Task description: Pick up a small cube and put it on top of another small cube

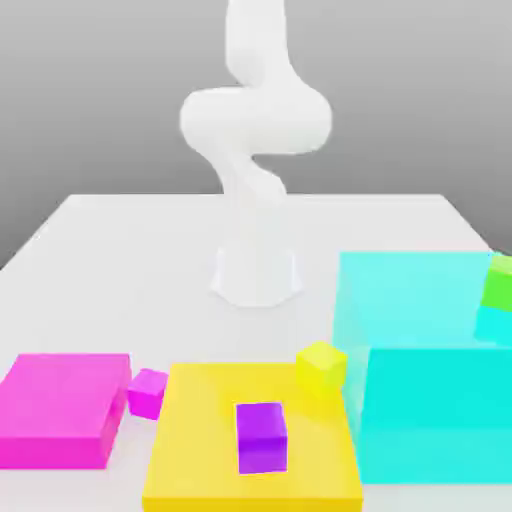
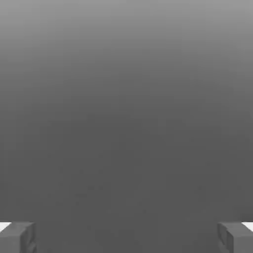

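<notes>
— Yellow slab (image 1: 200, 440) is sitting closest; where is the small cube (image 1: 147, 392) lying?
— On the worktop (image 1: 130, 260), between that and the magenta slab (image 1: 60, 405). Jaws are standing wide open, empty; I'd be descending squarely over it.

White table (image 1: 120, 260) w/ big blocks along front edge: pink slab (image 1: 60, 405) at 8 o'clock, yellow slab (image 1: 200, 440) at 6, one tall cyan block (image 1: 435, 425) at 4. Purple cube (image 1: 261, 436) sits on yellow slab; yellow cube (image 1: 321, 366) at its far corner; green cube (image 1: 497, 283) at 3.
</notes>
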Robot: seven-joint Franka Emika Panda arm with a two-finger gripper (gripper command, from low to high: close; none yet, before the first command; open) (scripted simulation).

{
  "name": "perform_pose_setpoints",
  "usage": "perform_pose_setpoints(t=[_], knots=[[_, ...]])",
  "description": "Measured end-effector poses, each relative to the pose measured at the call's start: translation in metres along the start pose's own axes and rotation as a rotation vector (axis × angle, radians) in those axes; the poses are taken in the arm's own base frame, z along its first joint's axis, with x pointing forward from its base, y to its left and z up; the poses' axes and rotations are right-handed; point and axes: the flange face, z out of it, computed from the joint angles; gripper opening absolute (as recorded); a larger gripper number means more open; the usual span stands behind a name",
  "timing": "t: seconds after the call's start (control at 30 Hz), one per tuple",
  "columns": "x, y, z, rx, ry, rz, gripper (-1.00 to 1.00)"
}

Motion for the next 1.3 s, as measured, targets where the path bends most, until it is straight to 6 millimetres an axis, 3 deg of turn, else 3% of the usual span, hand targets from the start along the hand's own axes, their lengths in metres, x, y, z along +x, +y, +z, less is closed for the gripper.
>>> perform_pose_setpoints(t=[0.13, 0.3, 0.57, 0.77, 0.97, 1.2, 1.23, 1.3], knots=[[0.004, 0.029, 0.073, -0.112, -0.017, 0.219, 0.00], [0.002, 0.080, 0.152, -0.246, -0.020, 0.487, 0.00], [-0.019, 0.185, 0.250, -0.461, 0.010, 0.921, 0.00], [-0.053, 0.271, 0.298, -0.624, 0.061, 1.247, 0.00], [-0.099, 0.356, 0.322, -0.791, 0.139, 1.581, 0.00], [-0.131, 0.392, 0.365, -0.818, 0.148, 1.625, 0.00], [-0.136, 0.397, 0.371, -0.818, 0.148, 1.624, -1.00], [-0.136, 0.396, 0.371, -0.818, 0.148, 1.624, -1.00]])
